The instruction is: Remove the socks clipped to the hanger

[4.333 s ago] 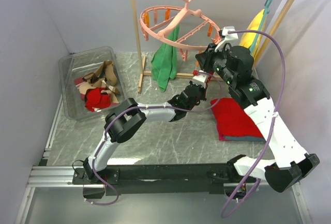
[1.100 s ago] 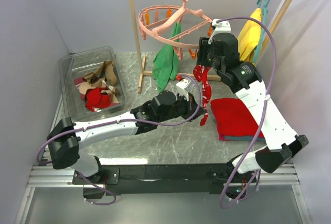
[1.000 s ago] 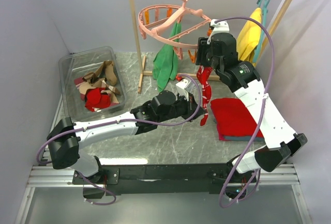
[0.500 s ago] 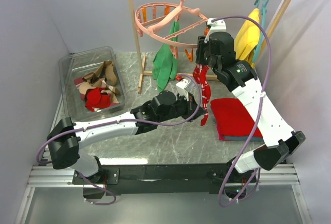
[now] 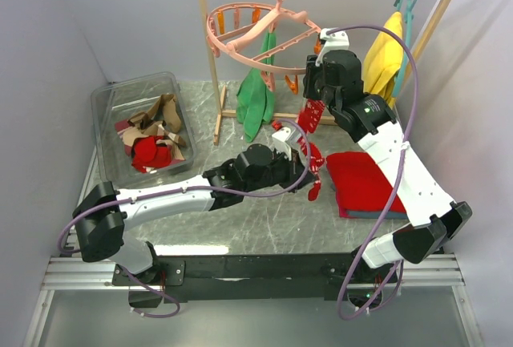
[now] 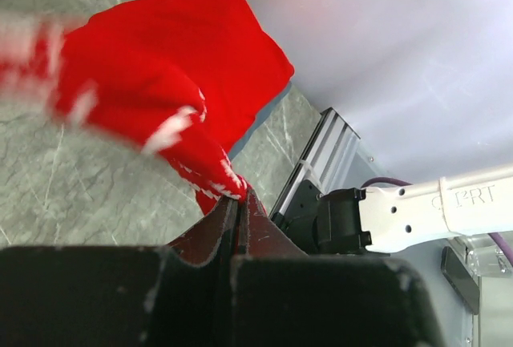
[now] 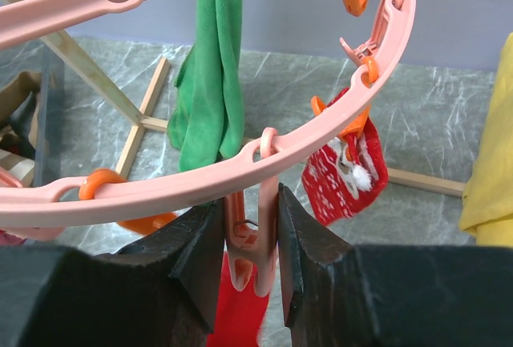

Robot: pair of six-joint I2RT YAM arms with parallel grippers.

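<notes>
Arms extended — right pincer gripping peg, left pincer sock.

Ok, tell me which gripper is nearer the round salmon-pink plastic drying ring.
Right. The right gripper is at the salmon-pink ring itself, jaws pressed on a pink peg hanging from it. The left gripper is well below, shut on a red patterned sock.

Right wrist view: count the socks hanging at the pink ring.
2. A patterned sock under an orange peg at right; a red sock sits below the pink peg inside the right end effector. Others may be hidden.
</notes>
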